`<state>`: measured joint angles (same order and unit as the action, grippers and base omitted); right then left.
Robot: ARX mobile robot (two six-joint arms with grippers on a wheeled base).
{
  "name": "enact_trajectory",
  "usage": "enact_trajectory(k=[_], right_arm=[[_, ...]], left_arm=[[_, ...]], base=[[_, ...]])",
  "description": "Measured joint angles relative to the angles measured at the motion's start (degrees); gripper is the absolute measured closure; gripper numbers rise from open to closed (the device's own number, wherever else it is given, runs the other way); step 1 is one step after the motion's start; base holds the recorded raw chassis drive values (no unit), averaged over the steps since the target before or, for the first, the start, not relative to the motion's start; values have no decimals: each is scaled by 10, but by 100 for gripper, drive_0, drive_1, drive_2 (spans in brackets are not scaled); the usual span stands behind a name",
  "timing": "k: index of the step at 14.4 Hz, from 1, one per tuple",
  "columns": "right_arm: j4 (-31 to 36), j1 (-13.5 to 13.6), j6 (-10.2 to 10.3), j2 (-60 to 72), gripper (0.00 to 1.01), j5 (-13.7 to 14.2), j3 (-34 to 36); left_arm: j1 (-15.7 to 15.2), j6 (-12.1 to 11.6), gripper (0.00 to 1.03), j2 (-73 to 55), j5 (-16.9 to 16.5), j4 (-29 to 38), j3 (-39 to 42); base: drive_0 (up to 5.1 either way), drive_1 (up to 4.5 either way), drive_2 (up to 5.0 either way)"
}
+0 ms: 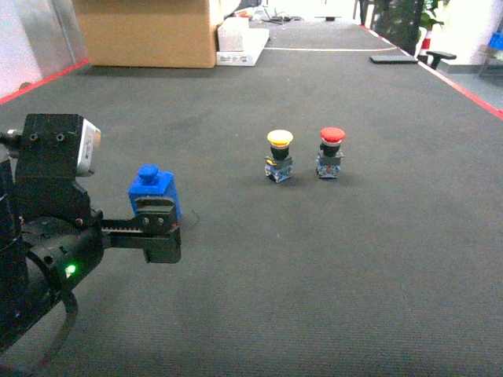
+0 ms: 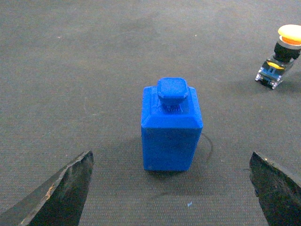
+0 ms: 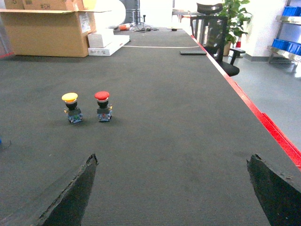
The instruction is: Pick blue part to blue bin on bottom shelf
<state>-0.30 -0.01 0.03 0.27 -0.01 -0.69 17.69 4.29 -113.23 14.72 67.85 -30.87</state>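
Note:
The blue part [image 1: 153, 187], a blocky piece with a knob on top, stands upright on the dark carpet at the left. My left gripper [image 1: 157, 229] sits just in front of it, low over the floor. In the left wrist view the blue part [image 2: 171, 125] stands centred just beyond the open gripper [image 2: 171, 155], clear of both fingers [image 2: 66, 188]. My right gripper [image 3: 172, 157] is open over bare carpet and is out of the head view. Blue bins [image 3: 286, 44] sit on a shelf rack far right. Which shelf is the bottom one I cannot tell.
A yellow push button [image 1: 280, 155] and a red push button [image 1: 331, 153] stand side by side right of the part. A cardboard box [image 1: 149, 31] and white boxes [image 1: 240, 43] lie at the back. Red tape [image 3: 277, 136] edges the carpet, beside an office chair [image 3: 214, 33].

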Motion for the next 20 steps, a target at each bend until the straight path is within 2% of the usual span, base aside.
enact_trajectory(k=[3,6,9,13,20], right_arm=[[0,0,0,0,3,0,0],[0,0,0,0,3,0,0],[0,0,0,0,3,0,0],[0,0,0,0,3,0,0],[0,0,0,0,3,0,0]], left_arm=[[-25,-3,5,-57,-8,-6,-52],[-39,-14,5,-89,-33,-22,-88],[-39,-18,5,-96,-58,-43,-101],[-38,-17,5,-106,-61,-47,-119],[-29,-17,5,-146,-73,-74,-198]], base=[[0,0,0],[0,0,0],[0,0,0],[0,0,0],[0,0,0]])
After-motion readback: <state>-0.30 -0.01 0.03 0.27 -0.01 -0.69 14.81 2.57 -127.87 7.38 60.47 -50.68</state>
